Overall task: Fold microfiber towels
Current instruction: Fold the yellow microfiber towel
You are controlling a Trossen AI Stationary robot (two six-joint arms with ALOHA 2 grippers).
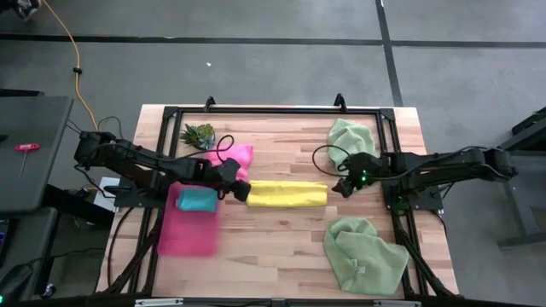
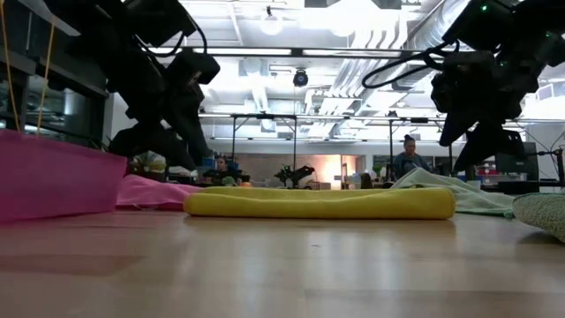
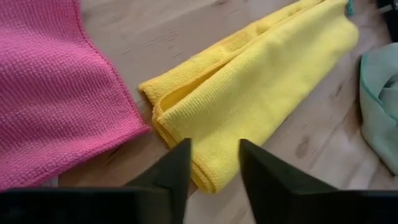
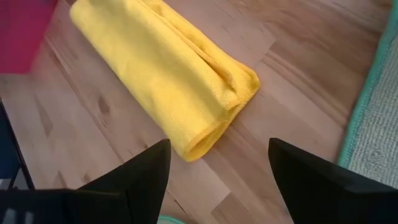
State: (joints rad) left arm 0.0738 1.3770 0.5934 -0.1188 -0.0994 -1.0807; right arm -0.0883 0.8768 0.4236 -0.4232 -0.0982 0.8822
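Left hand (image 1: 240, 189) — teal towel (image 1: 197, 200) in tray (image 1: 186, 234)

The long folded yellow microfiber towel (image 3: 249, 93) is matt cloth with a fine nubby weave and stitched edges. Beside it, the hot pink microfiber towel (image 3: 50, 93) shows the same rough, looped texture. Under the yellow towel, the pale wooden tabletop (image 4: 112, 124) is smooth planked board with visible grain and a faint sheen.

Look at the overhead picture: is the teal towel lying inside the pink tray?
Yes. The folded teal towel sits within the pink tray, near its far end.
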